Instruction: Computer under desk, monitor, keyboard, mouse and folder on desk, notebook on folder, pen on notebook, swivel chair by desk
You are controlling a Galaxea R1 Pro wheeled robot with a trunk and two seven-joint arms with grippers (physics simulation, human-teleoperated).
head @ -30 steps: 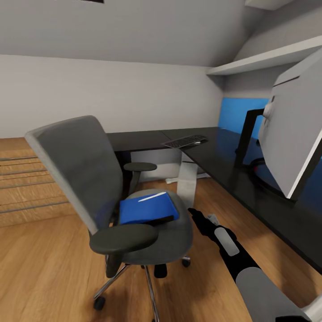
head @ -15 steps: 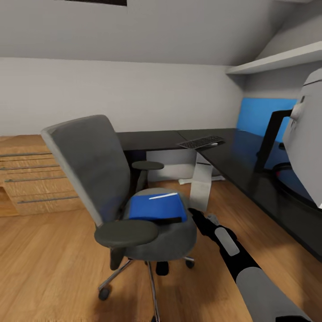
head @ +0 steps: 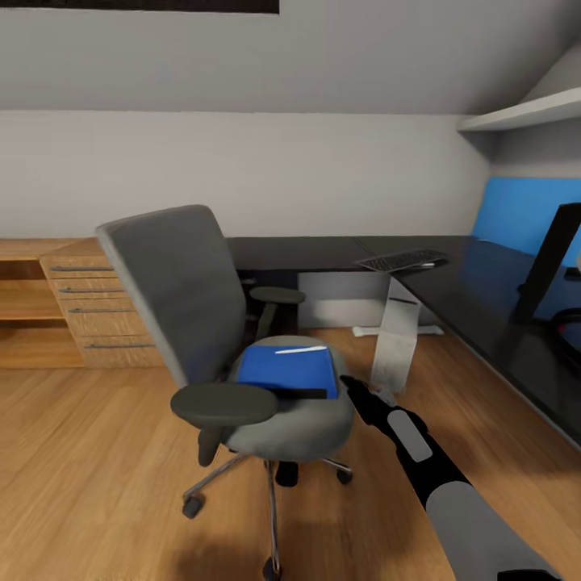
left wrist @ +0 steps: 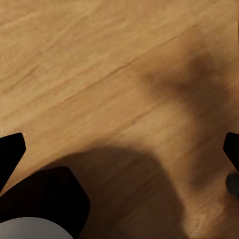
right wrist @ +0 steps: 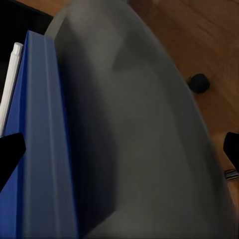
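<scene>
The grey swivel chair (head: 186, 298) stands on the wood floor, a little way off the black desk (head: 323, 252). On its seat lies the blue folder (head: 286, 371) with the white pen (head: 300, 350) on top. The dark strip at the folder's near edge is its own side and its shadow on the seat. My right gripper (head: 353, 386) hangs open just right of the seat; its wrist view looks along the folder (right wrist: 35, 149), the pen (right wrist: 10, 84) and the seat (right wrist: 139, 139). The keyboard (head: 401, 260) lies on the desk. The monitor's stand (head: 550, 258) shows at the far right. A grey upright computer (head: 395, 345) stands under the desk. My left gripper (left wrist: 119, 149) is open over bare floor. The mouse is out of view.
A wooden drawer unit with shelves (head: 97, 311) stands against the back wall at the left. A white wall shelf (head: 524, 113) hangs at the upper right. The blue back panel (head: 524, 214) rises behind the desk. A chair castor (right wrist: 199, 82) rests on the floor.
The camera has turned left: the whole scene slid right, the monitor's screen left the picture and more of the drawer unit came in. My right arm keeps its place beside the seat.
</scene>
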